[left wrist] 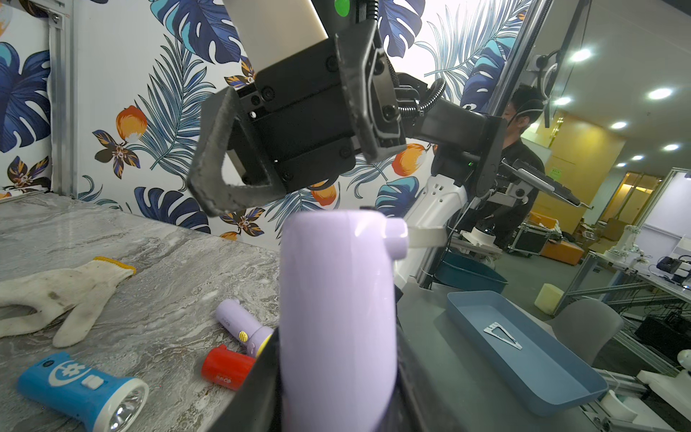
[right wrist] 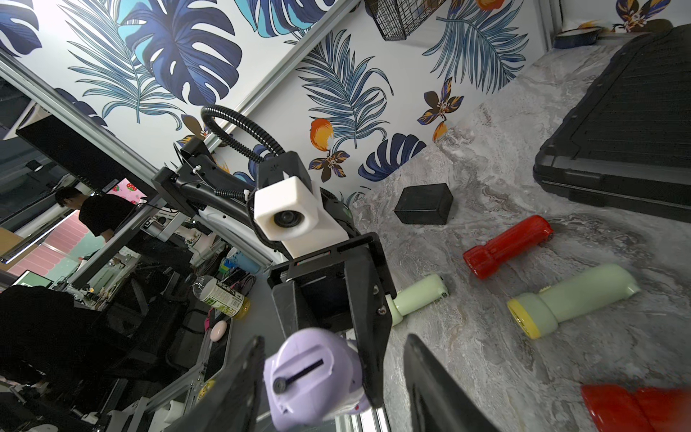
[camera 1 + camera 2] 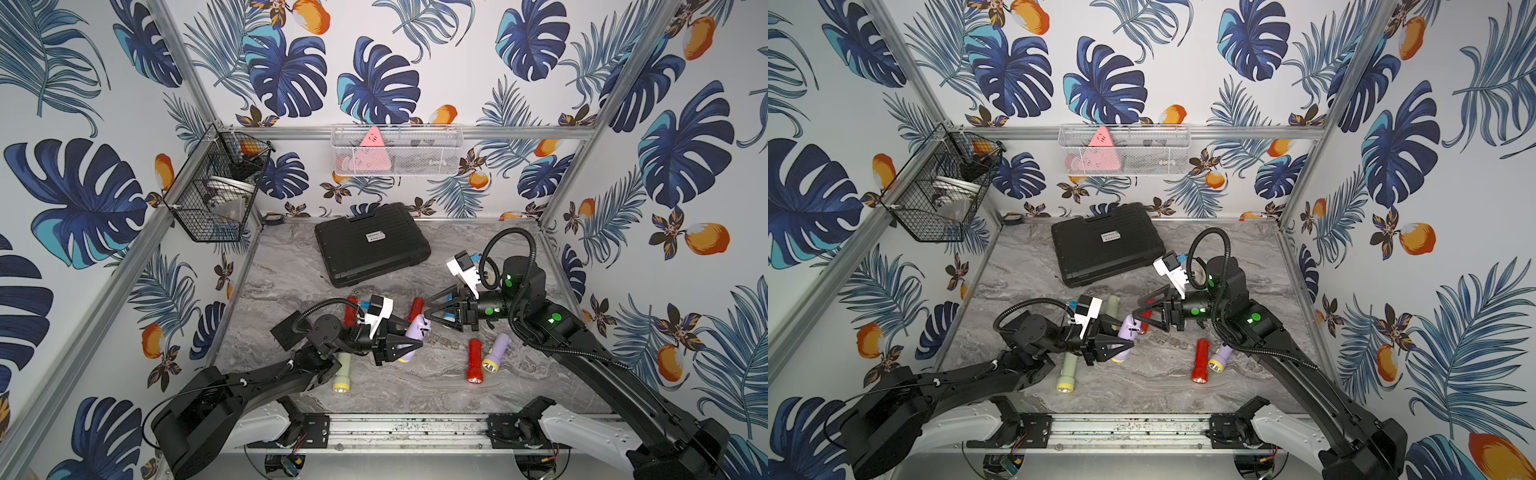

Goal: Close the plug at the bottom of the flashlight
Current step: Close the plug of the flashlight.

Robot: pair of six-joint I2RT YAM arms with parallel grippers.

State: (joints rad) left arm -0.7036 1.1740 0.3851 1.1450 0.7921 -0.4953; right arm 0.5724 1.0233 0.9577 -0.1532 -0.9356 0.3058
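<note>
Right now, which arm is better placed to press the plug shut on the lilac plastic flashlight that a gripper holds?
Right. The left gripper is shut on the lilac plastic flashlight, so it is busy. The right gripper, jaws apart, faces its bottom end and seems free to press.

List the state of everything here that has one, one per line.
left tool, shut on purple flashlight
right tool, open, at the flashlight's bottom end
purple flashlight, lifted, bottom end facing right tool
plug, swung out, not closed
black case, closed, lying flat
</note>
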